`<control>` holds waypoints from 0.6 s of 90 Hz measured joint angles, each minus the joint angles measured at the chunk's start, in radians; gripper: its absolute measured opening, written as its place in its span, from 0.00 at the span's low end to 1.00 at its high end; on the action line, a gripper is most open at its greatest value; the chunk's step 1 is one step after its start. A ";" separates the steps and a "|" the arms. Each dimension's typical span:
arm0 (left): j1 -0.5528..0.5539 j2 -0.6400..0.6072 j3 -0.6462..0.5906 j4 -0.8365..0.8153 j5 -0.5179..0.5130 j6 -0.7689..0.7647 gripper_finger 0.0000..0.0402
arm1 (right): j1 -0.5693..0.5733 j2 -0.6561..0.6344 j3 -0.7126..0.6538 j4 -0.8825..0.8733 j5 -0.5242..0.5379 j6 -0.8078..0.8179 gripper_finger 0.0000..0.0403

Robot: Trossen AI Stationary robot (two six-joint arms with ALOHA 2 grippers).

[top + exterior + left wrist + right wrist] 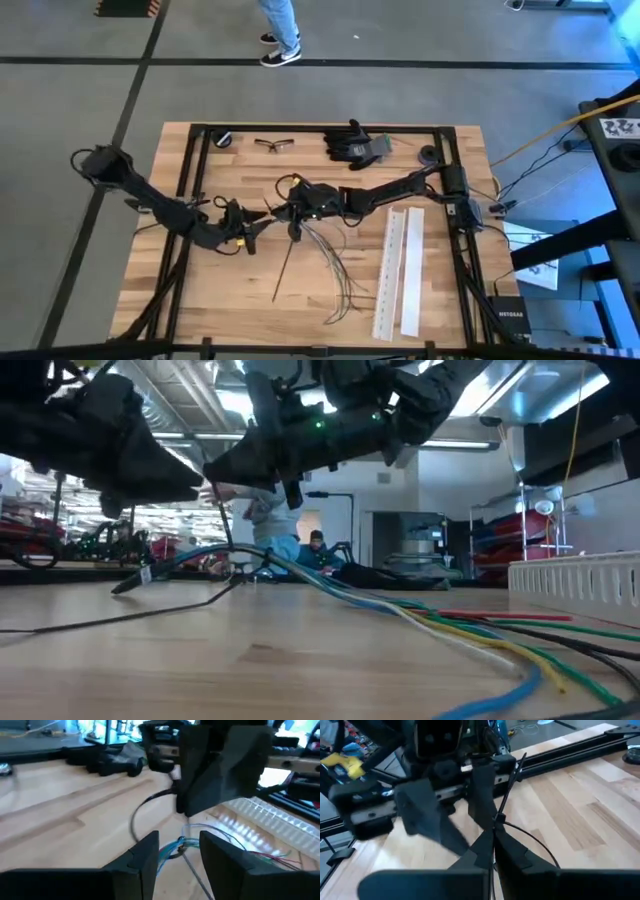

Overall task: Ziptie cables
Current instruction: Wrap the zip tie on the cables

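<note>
The cables (335,265) are thin dark, blue and green wires. They are gathered at one end (177,845) near the table's middle and fan out toward the near edge. In the low view the gathered end (262,565) is raised off the wood. My right gripper (493,842) reaches in from the right and is shut on a thin black zip tie (509,780). Its loop (142,815) curves beside the bundle. My left gripper (179,855) faces it from the left, open, with its fingers above the gathered end. I cannot tell whether it touches. My right gripper pinches the black zip tie's strip (498,817) between its two shut fingers. The strip's free length runs on past the fingertips, and a loop (540,845) bows out to one side of them. The fingers lie roughly level, pointing toward the table's left.
Two long white strips, one perforated, lie right of the cables. Black gloves (352,145) and safety glasses (273,145) lie along the far edge. Black frame rails (200,160) cross the table. One dark strand (284,270) lies apart toward the near edge. A person's legs (282,40) stand beyond the table.
</note>
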 joint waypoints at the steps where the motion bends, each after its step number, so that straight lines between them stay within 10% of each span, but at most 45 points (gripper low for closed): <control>1: 0.002 0.008 0.003 0.008 0.005 0.003 0.32 | 0.000 0.000 0.000 0.000 0.000 0.000 0.00; 40: 0.098 0.110 0.069 0.017 0.060 0.021 0.31 | 0.000 0.001 0.000 0.000 0.000 -0.005 0.00; 54: 0.102 0.110 0.074 0.013 0.092 0.065 0.17 | 0.000 0.001 0.000 -0.002 0.000 -0.006 0.00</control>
